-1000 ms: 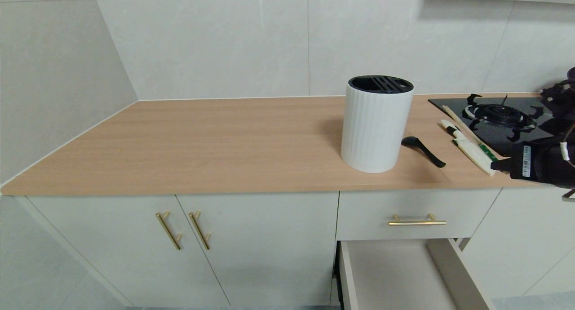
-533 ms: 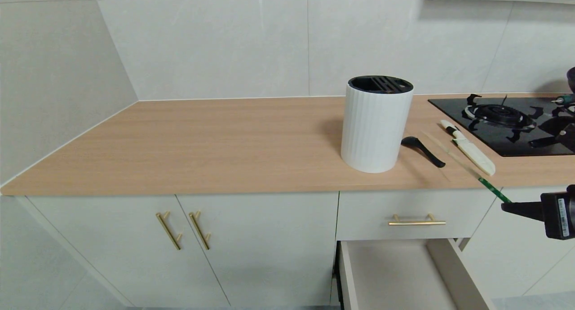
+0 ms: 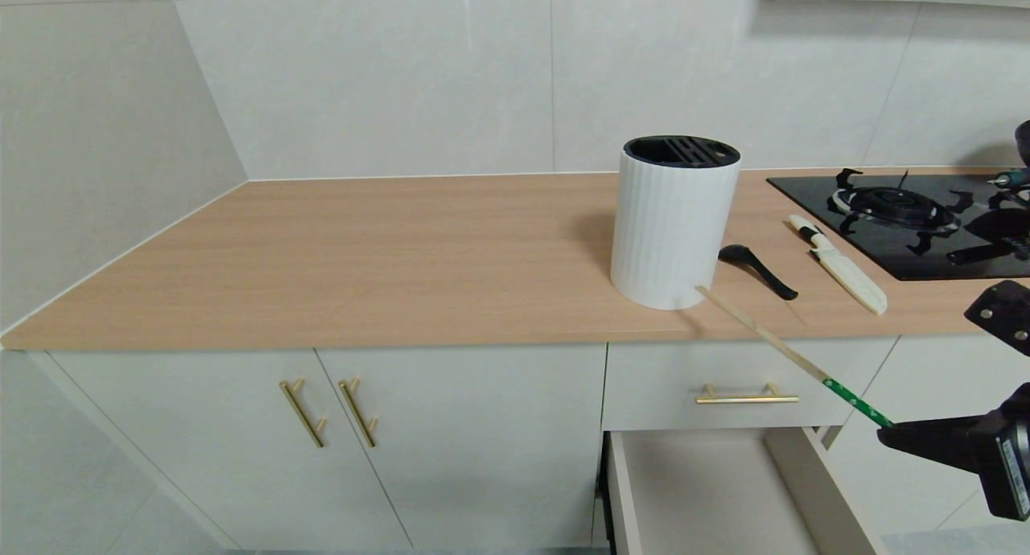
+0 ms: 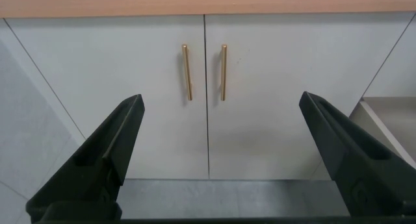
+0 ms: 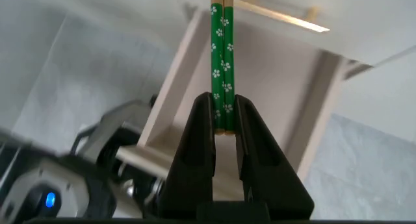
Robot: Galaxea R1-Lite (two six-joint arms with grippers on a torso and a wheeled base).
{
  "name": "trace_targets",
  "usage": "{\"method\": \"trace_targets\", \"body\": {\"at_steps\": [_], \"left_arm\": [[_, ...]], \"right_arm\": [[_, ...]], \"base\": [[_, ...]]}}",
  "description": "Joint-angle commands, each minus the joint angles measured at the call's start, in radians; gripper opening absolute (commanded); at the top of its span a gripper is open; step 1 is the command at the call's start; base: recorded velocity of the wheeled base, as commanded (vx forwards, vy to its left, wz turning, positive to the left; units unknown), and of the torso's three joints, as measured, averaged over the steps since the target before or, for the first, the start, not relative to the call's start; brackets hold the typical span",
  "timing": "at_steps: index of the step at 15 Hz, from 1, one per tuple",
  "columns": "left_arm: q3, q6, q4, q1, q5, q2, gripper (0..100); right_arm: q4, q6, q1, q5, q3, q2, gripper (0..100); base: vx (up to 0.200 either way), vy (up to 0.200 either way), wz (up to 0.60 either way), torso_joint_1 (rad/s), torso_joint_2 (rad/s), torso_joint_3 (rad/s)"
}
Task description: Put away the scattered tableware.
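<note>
My right gripper hangs low at the right, beside the open drawer, shut on a pair of wooden chopsticks with green flowered ends. The chopsticks slant up towards the white ribbed utensil holder on the counter. In the right wrist view the fingers clamp the chopsticks over the drawer. A black spoon and a white knife lie on the counter right of the holder. My left gripper is open, facing the cabinet doors.
A black gas hob sits at the counter's right end. The wooden counter stretches bare to the left. Below it are double doors with gold handles and a shut drawer above the open one.
My right gripper lifted the chopsticks off the counter beside the hob and carried them down and forward, now level with the open drawer. Spoon and knife stayed put.
</note>
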Motion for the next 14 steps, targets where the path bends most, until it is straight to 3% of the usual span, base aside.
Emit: {"method": "trace_targets", "body": {"at_steps": [1,9,14], "left_arm": [[0.000,0.000,0.000,0.000,0.000,0.001,100],[0.000,0.000,0.000,0.000,0.000,0.001,100],[0.000,0.000,0.000,0.000,0.000,0.001,100]], "right_arm": [[0.001,-0.004,0.046,0.001,0.029,0.016,0],[0.007,-0.006,0.180,-0.010,0.087,0.061,0],[0.002,-0.046,0.187,-0.012,0.112,0.071,0]], "base": [[0.000,0.000,0.00,0.000,0.00,0.000],[0.000,0.000,0.00,-0.005,0.01,0.005],[0.000,0.000,0.00,-0.147,0.39,0.232]]}}
